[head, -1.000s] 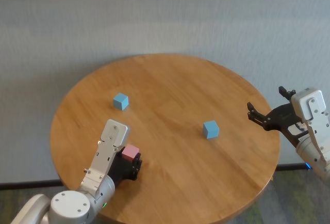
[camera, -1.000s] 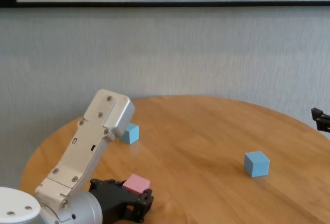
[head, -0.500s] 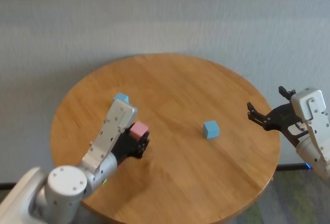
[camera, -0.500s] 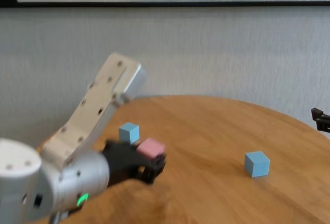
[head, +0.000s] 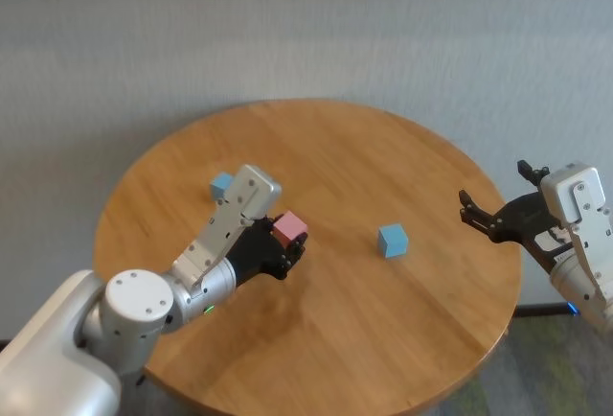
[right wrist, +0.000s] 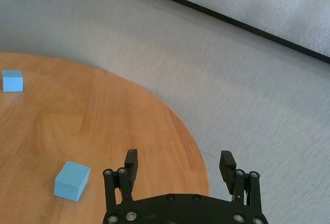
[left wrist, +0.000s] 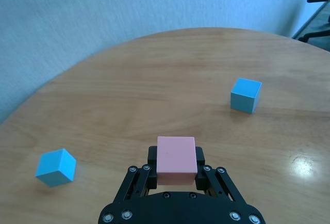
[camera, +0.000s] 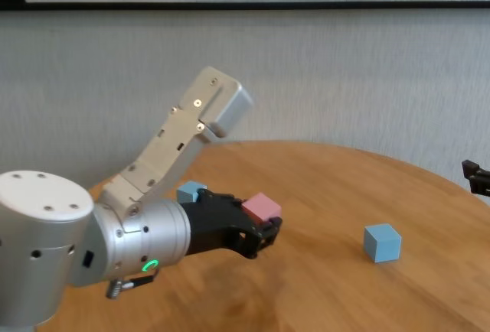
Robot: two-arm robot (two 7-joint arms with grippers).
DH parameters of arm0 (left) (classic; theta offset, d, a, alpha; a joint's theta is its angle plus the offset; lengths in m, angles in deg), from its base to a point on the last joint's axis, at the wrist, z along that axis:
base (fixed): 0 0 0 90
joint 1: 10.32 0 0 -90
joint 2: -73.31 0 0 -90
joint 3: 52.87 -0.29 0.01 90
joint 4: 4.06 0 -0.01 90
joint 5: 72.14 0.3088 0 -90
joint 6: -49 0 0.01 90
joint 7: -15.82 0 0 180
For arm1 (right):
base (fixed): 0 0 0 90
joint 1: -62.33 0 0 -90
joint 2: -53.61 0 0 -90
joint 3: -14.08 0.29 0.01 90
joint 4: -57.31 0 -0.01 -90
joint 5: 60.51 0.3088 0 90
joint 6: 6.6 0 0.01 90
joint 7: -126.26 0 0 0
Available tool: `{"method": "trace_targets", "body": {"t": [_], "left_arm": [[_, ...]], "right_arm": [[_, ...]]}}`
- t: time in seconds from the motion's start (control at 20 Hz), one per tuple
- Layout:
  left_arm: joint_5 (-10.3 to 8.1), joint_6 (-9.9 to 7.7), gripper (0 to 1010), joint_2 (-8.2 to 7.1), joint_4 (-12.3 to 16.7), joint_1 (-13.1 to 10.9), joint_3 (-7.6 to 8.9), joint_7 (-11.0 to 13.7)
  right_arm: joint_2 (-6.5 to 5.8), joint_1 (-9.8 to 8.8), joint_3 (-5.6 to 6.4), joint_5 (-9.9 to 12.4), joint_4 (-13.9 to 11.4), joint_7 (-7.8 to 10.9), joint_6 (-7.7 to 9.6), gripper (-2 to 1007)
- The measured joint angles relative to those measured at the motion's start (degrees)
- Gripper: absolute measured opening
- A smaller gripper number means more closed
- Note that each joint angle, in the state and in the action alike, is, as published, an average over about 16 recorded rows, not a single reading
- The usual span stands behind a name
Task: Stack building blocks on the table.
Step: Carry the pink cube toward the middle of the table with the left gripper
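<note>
Stacking task, early stage. The left hand (head: pixel 290 243) is clamped on the pink block (head: pixel 287 227) and carries it clear of the round counter (head: pixel 326 358), above its left-centre part. In the left wrist view the pink block (left wrist: pixel 176 160) sits squarely between the two fingers, with one blue block on either side farther off.

The right hand (head: pixel 476 211) hangs beyond the counter's right edge with its jaws spread wide and nothing between them; it appears idle.

The two blue blocks both rest singly on the counter. The far-left blue block (head: pixel 222 184) lies just behind the left forearm and is partly hidden by it; the right blue block (head: pixel 391 240) lies right of centre, well apart from the first.

Progress: no block stands on another, so no tier of the stack exists. One block has been picked up; that is the only step done. Left to do, judging by the layout: set the pink block on one blue block, then add the third. Which blue block is meant as the base cannot be told, though the hand points roughly toward the right one.
</note>
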Motion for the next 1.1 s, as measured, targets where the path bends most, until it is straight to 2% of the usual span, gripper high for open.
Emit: {"method": "trace_targets", "body": {"t": [0.25, 0.55, 0.8, 1.1], "left_arm": [[-0.82, 1.46, 401, 0.82, -5.6, 3.9, -1.26, 2.0], [-1.57, 2.38, 401, 1.78, -10.9, 7.5, -2.50, 3.4], [-2.08, 2.52, 401, 2.29, -13.4, 8.9, -3.20, 4.0], [-2.65, 2.28, 401, 2.75, -15.4, 9.6, -3.87, 4.5]], "right_arm": [[0.00, 0.00, 0.00, 0.0, 0.0, 0.00, 0.00, 1000], [0.00, 0.00, 0.00, 0.0, 0.0, 0.00, 0.00, 1001], [0.00, 0.00, 0.00, 0.0, 0.0, 0.00, 0.00, 1001], [0.00, 0.00, 0.00, 0.0, 0.0, 0.00, 0.00, 1001]]}}
